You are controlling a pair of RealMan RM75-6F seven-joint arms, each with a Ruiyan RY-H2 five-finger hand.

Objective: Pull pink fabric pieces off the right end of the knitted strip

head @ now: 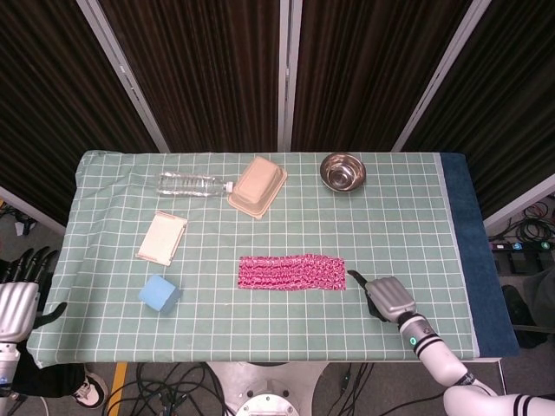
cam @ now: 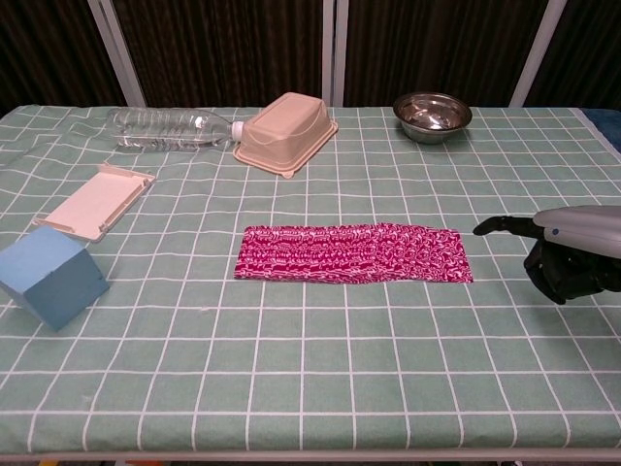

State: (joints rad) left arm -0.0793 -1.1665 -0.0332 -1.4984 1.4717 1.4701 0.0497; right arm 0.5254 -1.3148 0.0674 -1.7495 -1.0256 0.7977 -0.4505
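The pink knitted strip [head: 292, 272] lies flat at the table's middle front, running left to right; it is also seen in the chest view [cam: 354, 253]. My right hand [head: 386, 297] hovers just right of the strip's right end, apart from it and holding nothing. In the chest view the right hand [cam: 568, 254] has one finger pointing toward the strip and the others hanging below the palm. My left hand [head: 17, 299] stays off the table's front left corner, fingers spread upward and holding nothing.
A clear plastic bottle [head: 192, 185] lies beside an upturned beige container [head: 258, 185] at the back. A steel bowl [head: 342, 171] stands back right. On the left are a flat white box [head: 162, 237] and a blue cube [head: 159, 294]. A green checked cloth [head: 408, 225] covers the table.
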